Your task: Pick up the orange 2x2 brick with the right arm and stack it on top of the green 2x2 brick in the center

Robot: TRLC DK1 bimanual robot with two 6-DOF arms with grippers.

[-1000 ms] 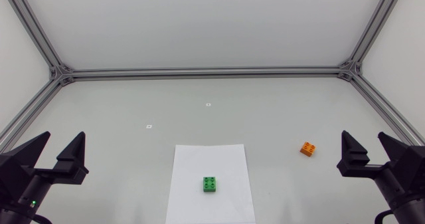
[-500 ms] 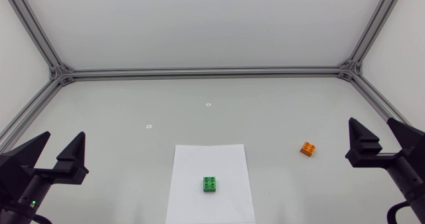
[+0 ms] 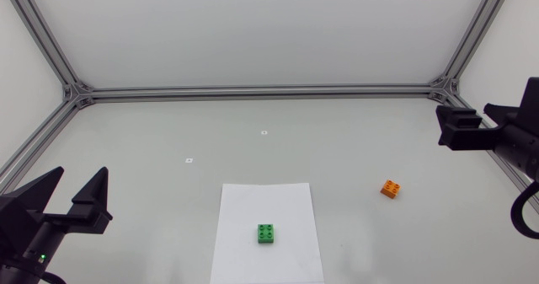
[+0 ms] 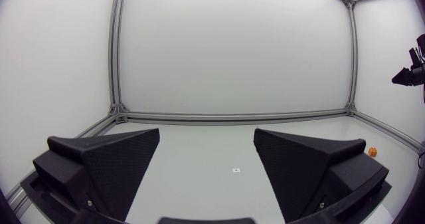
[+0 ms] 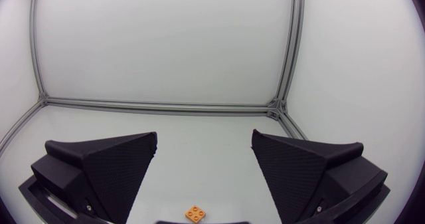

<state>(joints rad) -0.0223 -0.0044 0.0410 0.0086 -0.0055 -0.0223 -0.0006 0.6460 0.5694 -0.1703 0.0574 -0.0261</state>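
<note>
The orange 2x2 brick (image 3: 390, 188) lies on the table right of centre. The green 2x2 brick (image 3: 267, 233) sits on a white paper sheet (image 3: 253, 201) in the middle near the front. My right gripper (image 3: 463, 114) hangs open and empty at the right edge, raised above and beyond the orange brick. In the right wrist view the orange brick (image 5: 195, 213) shows below the gap of the open right gripper (image 5: 204, 136). My left gripper (image 3: 82, 176) stands open and empty at the front left, far from both bricks. The left wrist view shows the left gripper (image 4: 206, 134) open, with the orange brick (image 4: 373, 152) far off.
An aluminium frame (image 3: 261, 91) runs along the table's back and sides. Two small white markers (image 3: 264, 132) (image 3: 189, 160) lie on the surface behind the paper.
My right arm has lifted and swung from the front right toward the back, now above the orange brick's far side. The left arm and both bricks have not moved.
</note>
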